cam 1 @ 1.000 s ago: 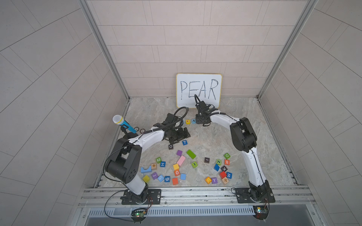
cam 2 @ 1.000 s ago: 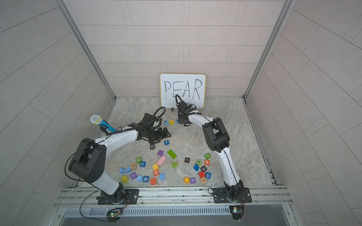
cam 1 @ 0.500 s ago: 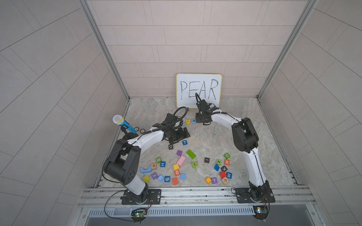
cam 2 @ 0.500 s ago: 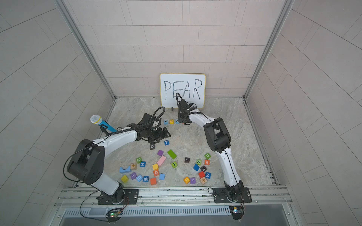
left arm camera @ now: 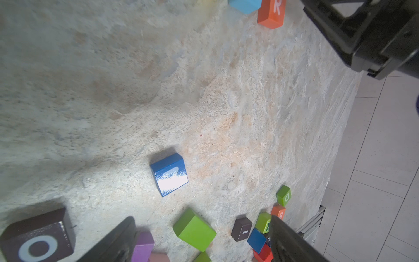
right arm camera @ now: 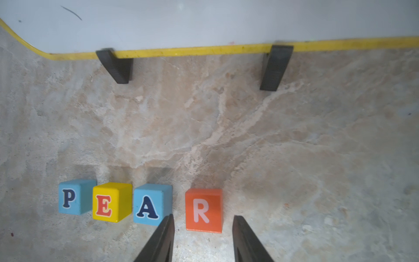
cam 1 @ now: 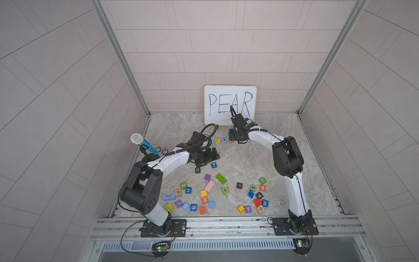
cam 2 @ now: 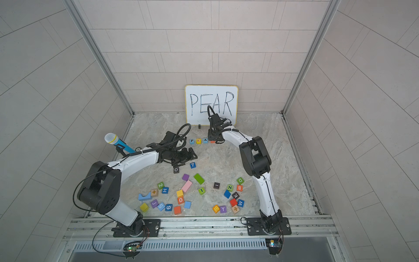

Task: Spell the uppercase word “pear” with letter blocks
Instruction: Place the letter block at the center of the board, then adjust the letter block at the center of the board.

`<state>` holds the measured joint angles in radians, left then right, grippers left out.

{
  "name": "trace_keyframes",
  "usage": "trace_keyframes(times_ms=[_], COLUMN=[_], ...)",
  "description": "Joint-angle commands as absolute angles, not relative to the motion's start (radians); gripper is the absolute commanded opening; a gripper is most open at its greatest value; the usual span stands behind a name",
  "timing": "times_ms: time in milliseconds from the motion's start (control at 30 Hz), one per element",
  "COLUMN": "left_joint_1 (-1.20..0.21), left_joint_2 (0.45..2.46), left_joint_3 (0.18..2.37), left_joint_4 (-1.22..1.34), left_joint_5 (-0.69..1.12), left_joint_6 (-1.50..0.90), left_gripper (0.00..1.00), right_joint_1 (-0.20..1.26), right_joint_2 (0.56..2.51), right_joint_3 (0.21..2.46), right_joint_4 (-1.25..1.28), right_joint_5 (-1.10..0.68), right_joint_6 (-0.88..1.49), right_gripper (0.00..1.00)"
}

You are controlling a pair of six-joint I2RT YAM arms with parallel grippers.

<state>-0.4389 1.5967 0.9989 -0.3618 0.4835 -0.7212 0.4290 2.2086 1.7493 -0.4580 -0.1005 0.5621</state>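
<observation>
While its jaws stand slightly parted on either side of the R block (right arm camera: pixel 203 209), the right gripper (right arm camera: pixel 203 219) grips nothing at the end of the spelled row.
A gap shows at both sides of the R block, which rests on the table (right arm camera: pixel 294 147) a little apart from the A block (right arm camera: pixel 149 207), E block (right arm camera: pixel 111 202) and P block (right arm camera: pixel 73 197), all before the whiteboard (cam 1: pixel 230 104). In both top views the gripper hides all of the R block but an orange sliver. The left gripper (left arm camera: pixel 201 217), wide open and empty, hangs near a blue block (left arm camera: pixel 169 174) whose face is lost in glare. Both grippers stand about where they were a second ago. Loose blocks (cam 1: pixel 205 199) lie scattered well apart from the row, and a microphone (cam 1: pixel 141 143) leans at the table's left edge.
</observation>
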Motion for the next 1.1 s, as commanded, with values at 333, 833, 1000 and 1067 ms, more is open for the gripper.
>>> trace_keyframes(times_ms=[333,833,1000,1067], left_joint_1=[-0.435,-0.434,-0.435,-0.434], left_joint_2=[1.574,1.570,1.572,1.571], left_joint_3=[0.988,0.988,0.987,0.988], left_joint_4=[-0.354,-0.353,-0.354,-0.353], left_joint_5=[0.483,0.483,0.483,0.483], left_joint_6=[-0.710,-0.710,-0.707,-0.707], left_gripper=[0.95,0.95,0.95,0.95], right_joint_1=[0.407,0.408,0.407,0.407], right_joint_2=[2.184,2.193,2.196,2.195], right_joint_3=[1.691,1.684,1.684,1.683], right_joint_4=[-0.414,-0.393,-0.388,-0.387], right_joint_5=[-0.150,-0.179,-0.184,-0.187], right_joint_6=[0.603,0.623,0.628,0.630], right_gripper=[0.46,0.43,0.43,0.43])
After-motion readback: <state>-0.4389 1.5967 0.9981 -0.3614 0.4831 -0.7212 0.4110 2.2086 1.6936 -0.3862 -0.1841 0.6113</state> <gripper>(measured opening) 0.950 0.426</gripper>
